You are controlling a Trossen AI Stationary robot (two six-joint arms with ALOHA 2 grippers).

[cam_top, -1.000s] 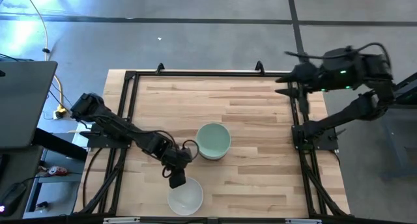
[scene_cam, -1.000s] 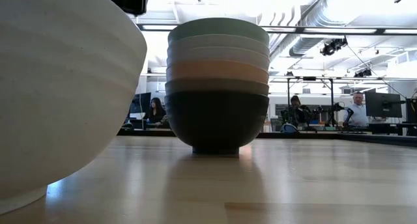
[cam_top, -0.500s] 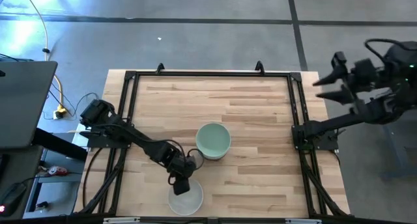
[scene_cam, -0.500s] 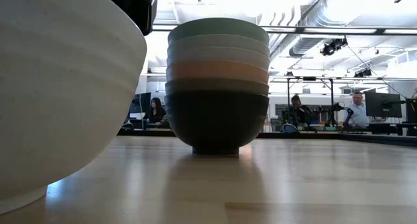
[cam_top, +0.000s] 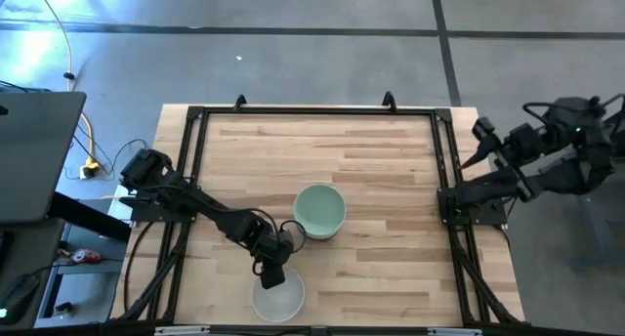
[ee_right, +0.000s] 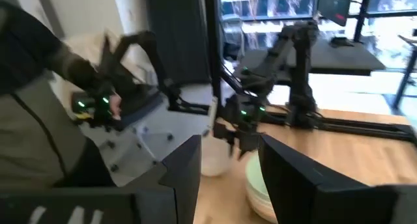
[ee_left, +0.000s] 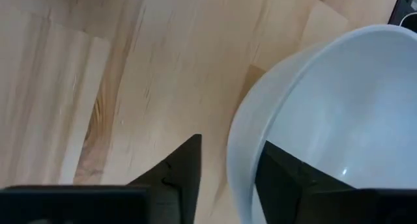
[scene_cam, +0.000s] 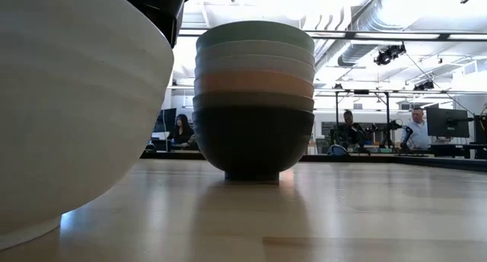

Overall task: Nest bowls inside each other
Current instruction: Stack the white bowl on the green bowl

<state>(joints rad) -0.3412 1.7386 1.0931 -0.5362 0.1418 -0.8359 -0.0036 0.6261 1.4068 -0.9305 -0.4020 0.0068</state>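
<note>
A lone white bowl (cam_top: 280,299) stands on its foot near the table's near edge and fills the left of the low view (scene_cam: 76,102). Behind it stands a nested stack of bowls (cam_top: 319,211), mint green on top, then two pale ones, peach-orange, olive-grey and black at the bottom (scene_cam: 255,94). My left gripper (cam_top: 270,273) is open, pointing down over the white bowl's far rim (ee_left: 238,139), one finger inside the bowl and one outside. My right gripper (cam_top: 485,143) is moving, open, off the table's right edge. My left gripper (ee_left: 228,172) straddles the white bowl's far rim from above, with one finger (ee_left: 287,178) inside the bowl and the other (ee_left: 182,168) outside it. Whether either finger touches the rim I cannot tell. The bowl stands upright on the table.
A black frame (cam_top: 186,160) runs round the wooden table. Bare wood lies to the right of the stack (cam_top: 400,229) and toward the far edge. A dark desk sits off the table's left. People sit at desks in the room beyond (scene_cam: 415,129).
My left gripper has moved down a little, over the white bowl's far rim. My right arm has swung away from the table's far right corner, out past the right edge.
</note>
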